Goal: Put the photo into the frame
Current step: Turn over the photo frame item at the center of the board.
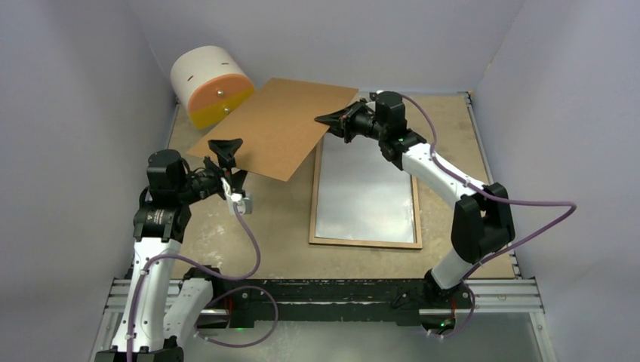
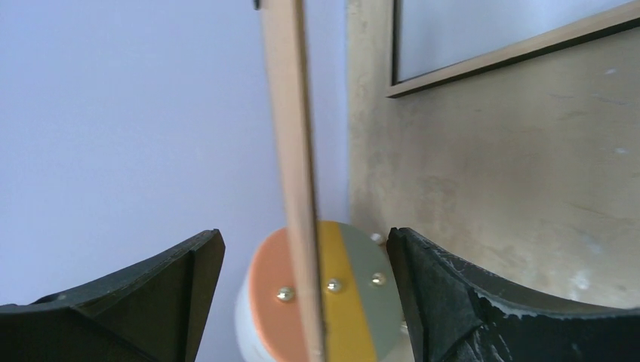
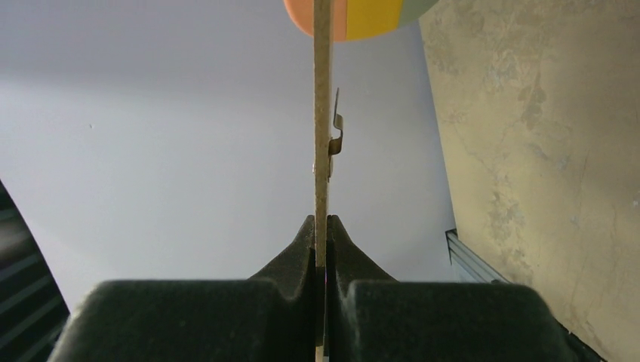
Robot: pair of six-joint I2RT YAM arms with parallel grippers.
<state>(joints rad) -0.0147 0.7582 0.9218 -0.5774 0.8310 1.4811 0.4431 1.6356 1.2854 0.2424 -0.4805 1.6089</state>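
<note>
In the frame (image 1: 364, 243), flat on the table (image 1: 279, 219), lies a pale sheet, probably the photo (image 1: 366, 188) reverse-up: thin, floppy, slick, so pinch 1 corner; right fingers (image 3: 290, 264) clamp the raised backing panel (image 1: 275, 124), left fingers (image 2: 181, 279) gape astride its edge, not touching.

From the top camera you are looking down from high above the near edge of the table (image 1: 283, 219), taking in all of it. Your left wrist camera is looking out between its own fingers (image 2: 151, 302), very close to the brown panel (image 2: 293, 151) seen edge-on. The right wrist camera is doing likewise. All three views are sharing that panel and the orange-yellow drum (image 1: 211, 87).
</note>
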